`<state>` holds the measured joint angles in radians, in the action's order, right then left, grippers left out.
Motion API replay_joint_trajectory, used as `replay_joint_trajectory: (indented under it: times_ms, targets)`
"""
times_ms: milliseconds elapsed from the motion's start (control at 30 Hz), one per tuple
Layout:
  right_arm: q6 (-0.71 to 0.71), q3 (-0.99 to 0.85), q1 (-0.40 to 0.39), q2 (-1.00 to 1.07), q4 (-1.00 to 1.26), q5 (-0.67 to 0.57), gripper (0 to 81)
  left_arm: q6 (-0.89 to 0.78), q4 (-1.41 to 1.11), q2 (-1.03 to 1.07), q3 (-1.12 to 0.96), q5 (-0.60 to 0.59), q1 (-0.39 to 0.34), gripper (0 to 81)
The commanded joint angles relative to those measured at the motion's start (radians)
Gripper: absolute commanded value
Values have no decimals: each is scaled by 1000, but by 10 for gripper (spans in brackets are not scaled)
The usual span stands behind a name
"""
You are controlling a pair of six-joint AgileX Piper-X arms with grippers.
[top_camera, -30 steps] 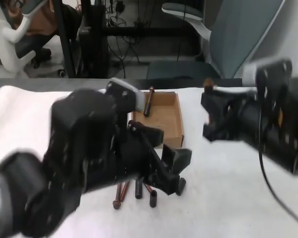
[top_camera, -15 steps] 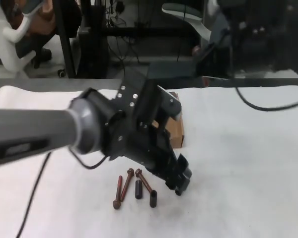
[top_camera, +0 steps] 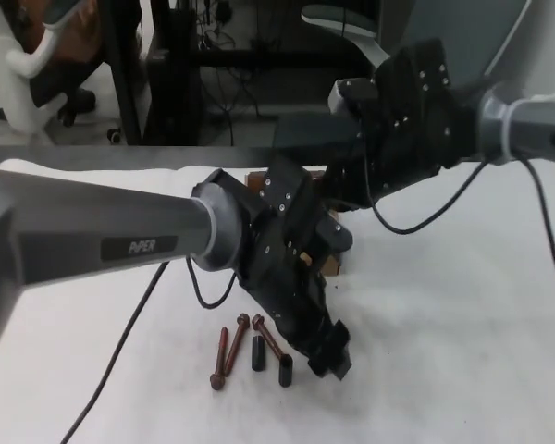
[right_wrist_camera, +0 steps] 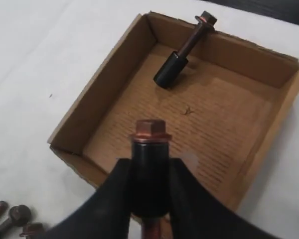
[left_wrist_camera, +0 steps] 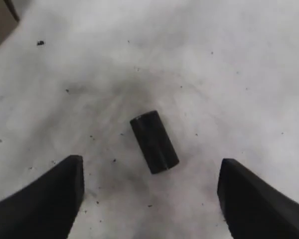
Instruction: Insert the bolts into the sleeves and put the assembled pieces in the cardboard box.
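Note:
My left gripper (left_wrist_camera: 150, 172) hangs open just above the white cloth, with a black sleeve (left_wrist_camera: 154, 142) lying flat between its two fingers. In the high view the left gripper (top_camera: 329, 353) is low beside two loose sleeves (top_camera: 258, 353) and three copper bolts (top_camera: 238, 333). My right gripper (right_wrist_camera: 149, 184) is shut on an assembled bolt and sleeve (right_wrist_camera: 150, 159), held upright above the cardboard box (right_wrist_camera: 104, 84). Another assembled piece (right_wrist_camera: 182, 52) leans in the box's far corner. The right gripper (top_camera: 344, 190) sits over the box (top_camera: 331, 266), which the left arm mostly hides.
White cloth covers the bench. Loose bolt heads (right_wrist_camera: 17, 215) lie outside the box near its front corner. A cable (top_camera: 120, 347) trails from the left arm across the cloth. Chairs and a dark frame stand beyond the bench's back edge.
The left arm has swung and lowered its gripper next to the loose sleeves. The right arm has come in from the right to hover over the box.

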<state>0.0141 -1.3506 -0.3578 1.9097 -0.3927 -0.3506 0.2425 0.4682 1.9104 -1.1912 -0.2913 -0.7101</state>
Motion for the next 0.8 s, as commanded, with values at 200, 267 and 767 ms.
replay_joint_trajectory:
  times_ms: [200, 267, 767]
  targets:
    - [-14, -87, 3, 107, -32, -81, 3, 52, 15, 13, -18, 20, -9, 686]
    - [-14, -106, 3, 118, -28, -76, 38, 79, 15, 13, -18, 20, -22, 682]
    - [-21, -143, 3, 54, -21, -52, 647, 78, -39, 63, -20, 88, -56, 682]
